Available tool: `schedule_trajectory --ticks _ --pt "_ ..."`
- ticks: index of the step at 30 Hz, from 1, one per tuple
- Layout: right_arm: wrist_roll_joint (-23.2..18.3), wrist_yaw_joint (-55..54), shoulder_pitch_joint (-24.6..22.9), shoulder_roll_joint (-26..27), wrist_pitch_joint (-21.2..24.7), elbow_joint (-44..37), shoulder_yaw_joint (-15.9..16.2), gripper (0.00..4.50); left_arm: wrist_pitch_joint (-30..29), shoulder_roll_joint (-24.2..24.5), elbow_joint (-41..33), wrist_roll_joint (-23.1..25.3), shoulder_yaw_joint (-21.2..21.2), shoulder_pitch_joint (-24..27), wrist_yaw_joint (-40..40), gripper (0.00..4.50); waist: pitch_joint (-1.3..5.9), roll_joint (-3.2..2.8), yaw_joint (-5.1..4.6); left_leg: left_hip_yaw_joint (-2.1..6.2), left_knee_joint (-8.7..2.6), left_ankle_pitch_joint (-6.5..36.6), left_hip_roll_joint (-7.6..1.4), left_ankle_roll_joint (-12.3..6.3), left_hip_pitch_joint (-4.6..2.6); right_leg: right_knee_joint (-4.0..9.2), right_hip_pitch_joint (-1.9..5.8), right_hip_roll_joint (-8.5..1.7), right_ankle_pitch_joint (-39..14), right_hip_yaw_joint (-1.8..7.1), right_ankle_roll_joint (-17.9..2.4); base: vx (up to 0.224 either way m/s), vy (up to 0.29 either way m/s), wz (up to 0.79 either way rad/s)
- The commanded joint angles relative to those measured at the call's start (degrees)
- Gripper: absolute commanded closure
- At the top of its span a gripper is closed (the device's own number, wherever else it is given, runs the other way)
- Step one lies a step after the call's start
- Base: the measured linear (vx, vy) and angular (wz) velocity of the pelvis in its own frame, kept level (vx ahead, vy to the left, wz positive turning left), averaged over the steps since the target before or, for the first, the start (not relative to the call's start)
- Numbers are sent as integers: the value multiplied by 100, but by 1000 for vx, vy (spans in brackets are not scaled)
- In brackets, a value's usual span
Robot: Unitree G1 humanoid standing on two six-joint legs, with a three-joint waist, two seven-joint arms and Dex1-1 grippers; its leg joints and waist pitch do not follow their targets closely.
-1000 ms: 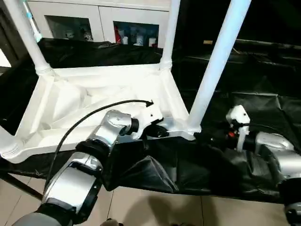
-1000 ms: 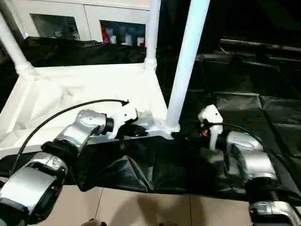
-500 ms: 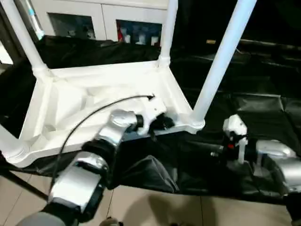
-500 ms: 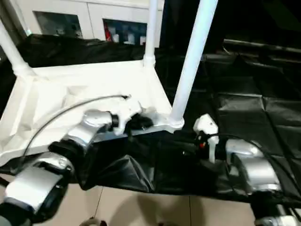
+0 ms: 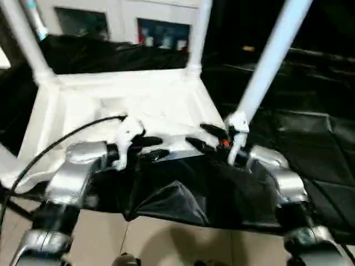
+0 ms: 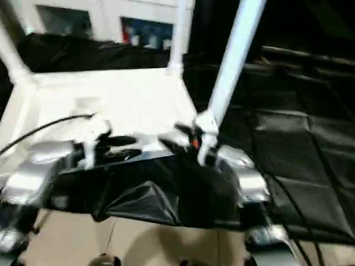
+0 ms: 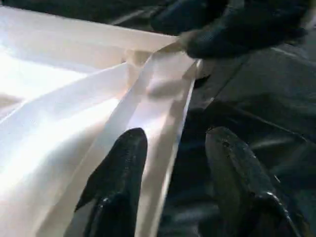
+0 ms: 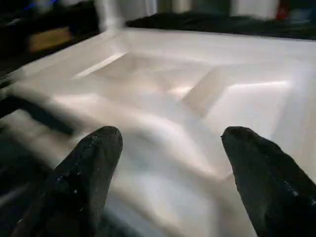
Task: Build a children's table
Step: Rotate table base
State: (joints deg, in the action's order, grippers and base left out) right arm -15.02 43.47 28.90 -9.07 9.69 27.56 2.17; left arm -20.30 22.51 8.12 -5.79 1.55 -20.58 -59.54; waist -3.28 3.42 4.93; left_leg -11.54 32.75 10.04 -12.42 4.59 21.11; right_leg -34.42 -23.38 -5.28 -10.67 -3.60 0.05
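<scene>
Two grippers are working the near edge of the table (image 5: pixel 138 105), which is lying upside down on a black sheet (image 5: pixel 310 144) with its ribbed underside facing up. Closest to the camera, the silver forearms are reaching in from both sides, and a black cable (image 5: pixel 50 152) is looping off the left one.

The left gripper (image 5: pixel 145 145) is sitting at the near rim; in the left wrist view its fingers (image 7: pixel 118 187) are spread apart, one over the white rim and the other over the black sheet outside it, so they're straddling the edge and not clamping anything that I can see. The right gripper (image 5: pixel 206 137) is hovering just beside the near right corner, fingers (image 8: pixel 89 173) wide open with the white ribbed underside spreading out beyond them, holding nothing.

The tabletop's long axis is running left to right across the head view, and the legs are pointing up, leaning a bit. The near right leg (image 5: pixel 272 61) is rising from its corner socket right by the right gripper. Further back, the far right leg (image 5: pixel 198 33) is standing in the far right corner, and the far left leg (image 5: pixel 25 39) is standing at the far left one. A bit of another leg (image 5: pixel 6 160) is showing at the left edge.

Behind it all there's a white cabinet (image 5: pixel 119 19) with glass doors.
</scene>
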Motion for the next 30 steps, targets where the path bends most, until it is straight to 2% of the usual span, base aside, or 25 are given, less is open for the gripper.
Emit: schedule_trajectory --ticks 1,3,4,5,6,7,8,9,11,13,14,15,16,17,19,20,21,23,24,25,26,28,30 --pt "45 -572 225 20 -219 377 -379 86 -387 30 -721 -171 -185 377 203 205 375 -31 -30 21 -374 656 -139 -129 -101 237 269 -254 -328 234 -1419 0 0 0" --pt "-44 -989 404 64 -308 694 -639 86 -671 71 -1281 -251 -323 803 339 189 374 -39 -31 16 -366 651 -139 -111 -113 231 258 -249 -301 241 -1427 0 0 0" --pt "-84 -1138 462 71 -341 818 -737 86 -813 98 -1525 -293 -363 973 391 189 368 -65 -17 0 -363 729 -126 -62 -142 250 241 -218 -358 241 -1368 0 0 0" --pt "-100 -1387 565 54 -431 1043 -867 86 -1010 132 -1821 -347 -453 1197 441 181 368 -58 -20 1 -360 758 -125 -56 -139 244 242 -215 -367 242 -1352 0 0 0" --pt "-85 -1674 688 27 -553 1323 -994 86 -1233 195 -2134 -428 -537 1431 496 167 377 -89 -25 11 -367 830 -140 22 -137 218 244 -233 -367 238 -1348 0 0 0" --pt "-67 -1836 753 10 -629 1480 -1058 86 -1354 233 -2304 -476 -583 1561 527 153 363 -81 -6 -6 -367 961 -113 56 -157 259 230 -197 -540 232 -1273 0 0 0" --pt "-8 -2172 901 -55 -799 1832 -1152 86 -1474 310 -2498 -510 -694 1784 563 150 356 -104 -17 -4 -362 1026 -103 81 -160 257 214 -181 -545 239 -1237 0 0 0" --pt "49 -2423 1004 -123 -901 2080 -1193 86 -1494 350 -2557 -510 -780 1910 581 150 342 -83 -25 6 -372 1086 -82 109 -121 270 232 -165 -658 231 -1170 0 0 0" --pt "141 -2854 1213 -247 -1103 2561 -1285 86 -1556 394 -2672 -528 -945 2099 696 109 346 -85 -11 2 -356 1250 -81 153 -154 284 202 -172 -843 235 -1077 0 0 0" --pt "160 -3179 1367 -353 -1144 2880 -1386 86 -1584 432 -2711 -526 -1041 2171 777 109 335 -71 -20 9 -358 1362 -67 162 -121 304 206 -167 -1022 234 -1019 0 0 0" --pt "143 -3297 1442 -412 -1181 3019 -1450 86 -1587 455 -2716 -524 -1098 2210 802 106 332 -82 -10 3 -351 1514 -68 176 -168 328 161 -167 -1227 240 -965 0 0 0" --pt "128 -3377 1501 -468 -1198 3126 -1500 86 -1600 476 -2730 -538 -1144 2252 805 85 321 -76 5 -2 -344 1672 -74 197 -190 355 133 -160 -1378 244 -901 0 0 0" --pt "121 -3423 1553 -499 -1236 3225 -1536 86 -1650 503 -2779 -577 -1170 2292 834 85 320 -80 4 0 -344 1702 -73 202 -191 352 127 -155 -1409 243 -887 0 0 0" --pt "119 -3473 1605 -549 -1278 3315 -1568 86 -1683 540 -2833 -613 -1204 2349 829 66 326 -79 11 7 -345 1724 -71 203 -184 346 136 -156 -1434 240 -882 0 0 0" --pt "130 -3525 1690 -614 -1358 3481 -1604 86 -1776 587 -2938 -685 -1240 2427 845 64 322 -58 12 21 -356 1737 -71 203 -148 348 150 -154 -1503 234 -829 0 0 0" --pt "157 -3579 1759 -692 -1421 3617 -1619 86 -1844 675 -3043 -765 -1292 2557 776 52 339 -50 -8 49 -358 1635 -72 207 -88 306 193 -173 -1449 227 -828 0 0 0" --pt "179 -3625 1821 -783 -1468 3745 -1633 86 -1893 791 -3150 -842 -1346 2726 657 52 336 -54 -14 49 -355 1614 -70 206 -83 309 189 -167 -1427 226 -818 0 0 0" --pt "186 -3694 1916 -917 -1551 3957 -1660 86 -1955 979 -3314 -934 -1424 3007 458 24 340 -8 -5 27 -326 1551 -66 141 -102 303 167 -152 -1356 224 -832 0 0 0" --pt "178 -3709 1943 -954 -1584 4014 -1679 86 -1972 1025 -3356 -964 -1465 3085 414 23 343 -39 25 0 -300 1480 -67 106 -137 289 128 -126 -1190 234 -886 0 0 0" --pt "180 -3716 1956 -969 -1596 4040 -1682 86 -1968 1040 -3362 -974 -1489 3111 410 23 343 -39 25 0 -300 1480 -67 106 -137 289 128 -126 -1190 234 -886 0 0 0" --pt "187 -3748 2011 -1031 -1646 4146 -1698 86 -1941 1109 -3381 -1015 -1600 3225 391 19 346 -37 45 -4 -296 1421 -67 87 -127 269 135 -118 -1051 234 -929 0 0 0" --pt "221 -3773 2047 -1100 -1706 4232 -1703 86 -1822 1178 -3369 -1021 -1797 3368 361 9 347 -3 34 12 -294 1346 -50 62 -54 241 189 -117 -934 229 -897 0 0 0" --pt "242 -3631 2066 -1109 -1743 4275 -1687 86 -1708 1211 -3303 -1077 -2044 3399 360 9 345 -1 32 12 -288 1391 -44 39 -57 254 187 -130 -1028 234 -873 0 0 0"
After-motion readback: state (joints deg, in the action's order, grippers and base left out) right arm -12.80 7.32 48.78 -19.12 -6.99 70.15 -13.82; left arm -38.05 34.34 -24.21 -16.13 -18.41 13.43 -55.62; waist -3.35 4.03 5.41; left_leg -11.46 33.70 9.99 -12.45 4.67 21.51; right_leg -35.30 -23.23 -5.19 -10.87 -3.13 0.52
